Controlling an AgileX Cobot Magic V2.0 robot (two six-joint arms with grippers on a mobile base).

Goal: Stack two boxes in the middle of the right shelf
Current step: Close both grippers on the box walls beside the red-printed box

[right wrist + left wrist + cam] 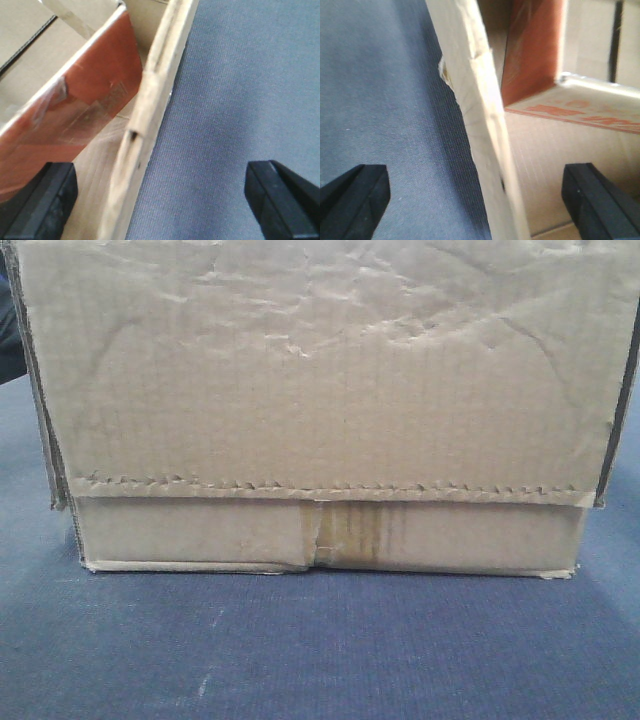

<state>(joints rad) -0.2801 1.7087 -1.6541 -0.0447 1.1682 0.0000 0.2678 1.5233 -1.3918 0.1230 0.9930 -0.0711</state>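
wrinkled cardboard box [320, 410], blue surface [300, 650]

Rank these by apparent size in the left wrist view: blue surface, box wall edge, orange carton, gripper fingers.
1. blue surface
2. box wall edge and orange carton: too alike to rank
3. left gripper fingers: both alike, enlarged by nearness
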